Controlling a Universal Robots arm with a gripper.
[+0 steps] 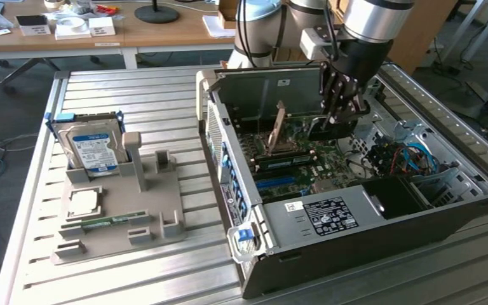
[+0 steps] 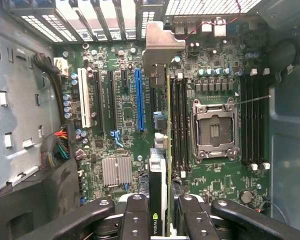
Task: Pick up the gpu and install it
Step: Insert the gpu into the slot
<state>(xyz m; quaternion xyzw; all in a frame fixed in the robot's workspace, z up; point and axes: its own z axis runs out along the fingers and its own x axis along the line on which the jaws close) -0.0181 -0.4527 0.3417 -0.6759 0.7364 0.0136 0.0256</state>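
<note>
My gripper (image 1: 339, 117) reaches down into the open computer case (image 1: 337, 254), shut on the gpu (image 1: 327, 130), a dark flat card hanging above the motherboard (image 1: 291, 168). In the wrist view the gpu (image 2: 161, 165) appears edge-on between the black fingers (image 2: 137, 215), its silver end bracket (image 2: 160, 42) pointing at the case's rear slot openings. The card hovers between the long blue slot (image 2: 139, 100) and the black memory slots (image 2: 179, 120), a little off the blue slot. The open processor socket (image 2: 213, 130) lies further over.
On the grey holder (image 1: 155, 203) at the exterior view's left stand a blue-labelled hard drive (image 1: 94, 149), a square chip (image 1: 84, 203) and a small green memory stick (image 1: 108, 222). Cables (image 1: 396, 159) and a black bay (image 1: 396, 197) crowd the case's right side.
</note>
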